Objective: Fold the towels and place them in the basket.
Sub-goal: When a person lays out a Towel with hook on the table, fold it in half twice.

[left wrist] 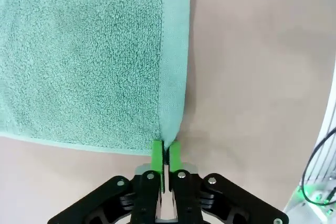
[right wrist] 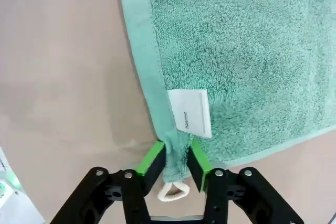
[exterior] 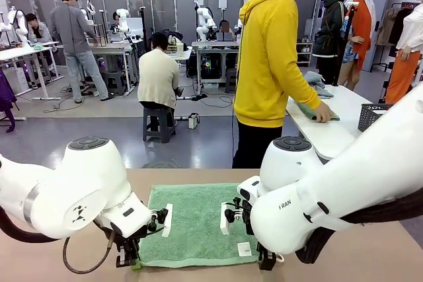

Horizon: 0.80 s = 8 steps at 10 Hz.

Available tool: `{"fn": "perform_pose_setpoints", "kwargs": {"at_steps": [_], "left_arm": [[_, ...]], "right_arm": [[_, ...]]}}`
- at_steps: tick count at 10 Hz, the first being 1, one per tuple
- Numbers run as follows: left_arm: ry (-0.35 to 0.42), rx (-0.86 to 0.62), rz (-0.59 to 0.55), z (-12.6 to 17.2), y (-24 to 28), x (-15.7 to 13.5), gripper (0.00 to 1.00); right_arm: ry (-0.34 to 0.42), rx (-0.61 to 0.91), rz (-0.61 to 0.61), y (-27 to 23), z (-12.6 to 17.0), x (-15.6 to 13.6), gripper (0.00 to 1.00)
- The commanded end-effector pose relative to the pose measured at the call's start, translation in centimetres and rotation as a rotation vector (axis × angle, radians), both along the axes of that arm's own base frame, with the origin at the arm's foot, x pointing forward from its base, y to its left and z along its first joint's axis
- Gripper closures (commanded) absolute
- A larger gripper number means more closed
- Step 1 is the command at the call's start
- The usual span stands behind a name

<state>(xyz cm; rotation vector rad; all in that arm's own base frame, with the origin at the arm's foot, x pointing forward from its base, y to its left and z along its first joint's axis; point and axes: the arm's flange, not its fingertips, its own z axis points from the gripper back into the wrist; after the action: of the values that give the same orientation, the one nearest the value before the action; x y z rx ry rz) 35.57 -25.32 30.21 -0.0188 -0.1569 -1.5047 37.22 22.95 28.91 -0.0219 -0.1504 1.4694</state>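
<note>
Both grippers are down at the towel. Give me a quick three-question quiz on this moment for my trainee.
1. True or false: the left gripper is shut on a corner of the towel.
2. Pick one: the white label lies nearest to A) the right gripper, B) the left gripper, C) neither, it sits mid-towel.
3. Fill in: the towel lies flat on the table, not yet ____.

Key: 1 true; 2 A; 3 folded.
</note>
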Motion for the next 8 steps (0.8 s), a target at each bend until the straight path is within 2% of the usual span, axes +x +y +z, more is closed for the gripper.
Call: {"fn": "perform_pose_setpoints", "kwargs": {"at_steps": [1,3,5,7,8], "left_arm": [[0.016,-0.003,-0.019,-0.4,0.5,-0.4,1.0],[0.016,-0.003,-0.019,-0.2,0.5,-0.4,1.0],[0.005,-0.019,-0.019,0.6,0.6,-0.5,1.0],[0.028,-0.07,-0.039,2.9,0.5,-0.3,1.0],[0.043,-0.077,-0.06,4.4,0.6,-0.2,1.0]], "right_arm": [[0.027,-0.002,0.009,-1.4,-1.2,-2.4,1.0],[0.035,-0.007,0.008,-1.5,-1.0,-2.4,1.0],[0.033,0.017,0.001,-1.5,0.6,-2.1,1.0],[0.081,0.044,-0.012,-1.5,2.9,-1.7,1.0],[0.131,0.051,-0.013,-1.5,4.2,-1.5,1.0]]}}
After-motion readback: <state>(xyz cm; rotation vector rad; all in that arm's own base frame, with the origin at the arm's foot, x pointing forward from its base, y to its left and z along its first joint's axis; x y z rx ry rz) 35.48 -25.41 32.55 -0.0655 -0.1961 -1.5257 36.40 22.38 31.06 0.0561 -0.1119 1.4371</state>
